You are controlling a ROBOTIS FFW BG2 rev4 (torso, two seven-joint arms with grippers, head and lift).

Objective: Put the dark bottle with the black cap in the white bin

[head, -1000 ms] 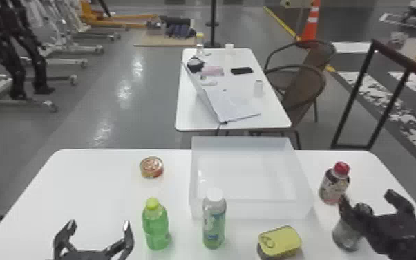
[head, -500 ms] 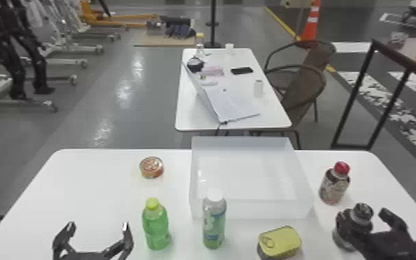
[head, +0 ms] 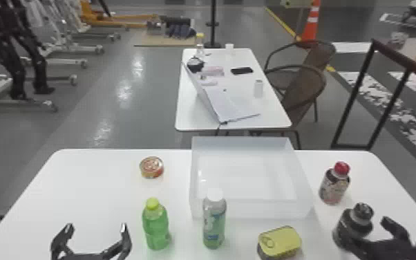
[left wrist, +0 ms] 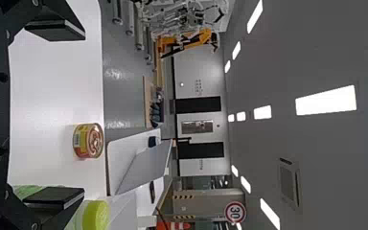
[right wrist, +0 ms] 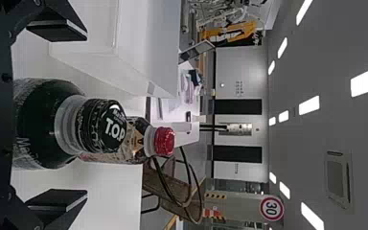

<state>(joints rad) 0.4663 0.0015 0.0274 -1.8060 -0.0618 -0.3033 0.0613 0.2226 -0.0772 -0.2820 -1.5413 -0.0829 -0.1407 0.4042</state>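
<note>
Head view, lower right of the frame: I have the dark bottle with the black cap (head: 355,223) standing on the near table (head: 79,193), outside the white bin (head: 248,209). My right gripper (head: 369,230) is at the bottle, coming in from the right edge. From the right wrist view I can see its two fingers are spread, one on each side of the bottle, with space between each finger and the bottle, so nothing is clamped.

The bin sits right of centre, at the table's far edge, and I see nothing inside it. Just beyond the dark bottle, toward the right of the frame, stands a bottle with a red cap (head: 335,185).

My left gripper (head: 96,226) is at the lower left, its fingers apart with nothing between them. Beside it, to the right, is a green bottle (head: 156,228), then a bottle with a white cap (head: 214,221) in front of the bin, and a yellow tin (head: 280,242) at the bottom edge. A round can (head: 151,167) lies left of the bin. Upper centre, I've got an open laptop (head: 231,103) on another table (head: 186,117), with chairs (head: 304,93) along its right side.
</note>
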